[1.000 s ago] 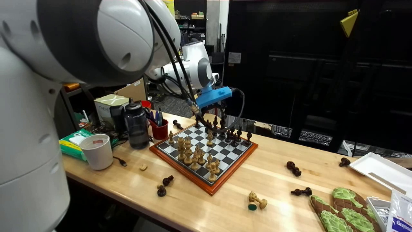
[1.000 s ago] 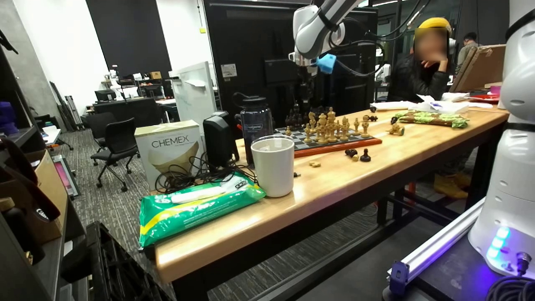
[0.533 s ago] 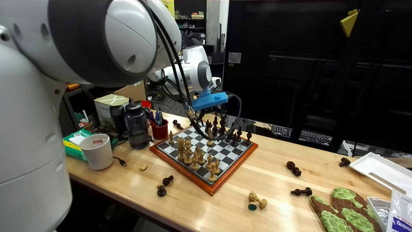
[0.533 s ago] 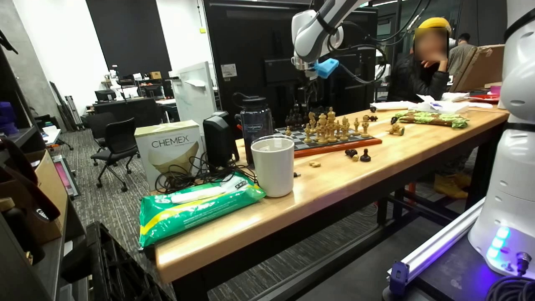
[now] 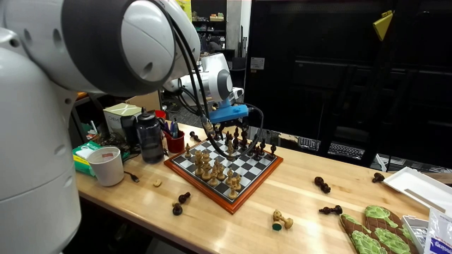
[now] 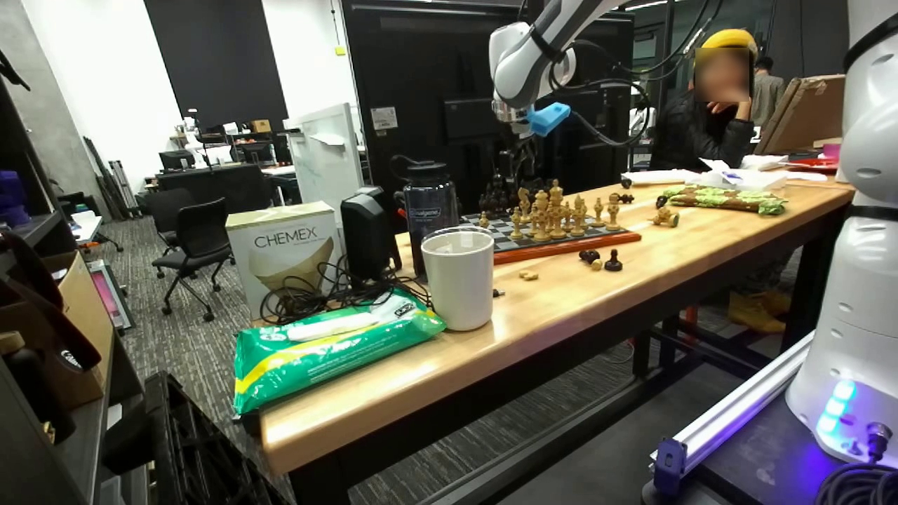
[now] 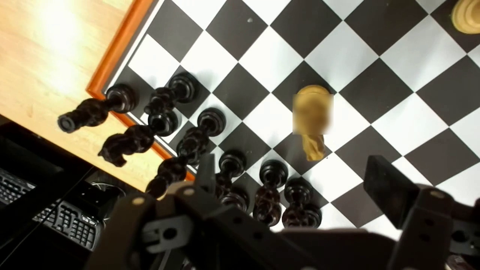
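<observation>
Black gripper [image 7: 291,172] spread wide above a chess board [image 7: 375,84]

The jaws stand well apart in the lower half of the wrist view, one finger [image 7: 206,172] left of centre and the other at right, with squares of the board and dark chess pieces [image 7: 268,197] showing through the gap. A tan chess piece [image 7: 313,120], partly blurred, stands just right of the frame's centre, higher up than the gap. The dark pieces crowd the lower left, several near the finger there; whether it touches any cannot be told.

In an exterior view, the arm [image 5: 148,38] reaches in from the upper left, and the gripper hangs beneath a blue block [image 5: 229,113] over the far part of the board. The tan piece is upright near the board's middle, with other tan pieces [image 5: 206,171] grouped toward the lower left.

On the wooden table [image 5: 300,169], a red pen cup [image 5: 175,141], a dark water bottle [image 5: 149,141] and a white cup [image 5: 106,167] stand left of the board. Two tan pieces [image 5: 278,215] lie below and right of it, dark ones [image 5: 322,184] farther right. A leaf-patterned oven mitt [image 5: 390,233] rests at the lower right, near a white tray [image 5: 423,183].

In an exterior view, a green packet [image 6: 337,351] lies at the lower left.
</observation>
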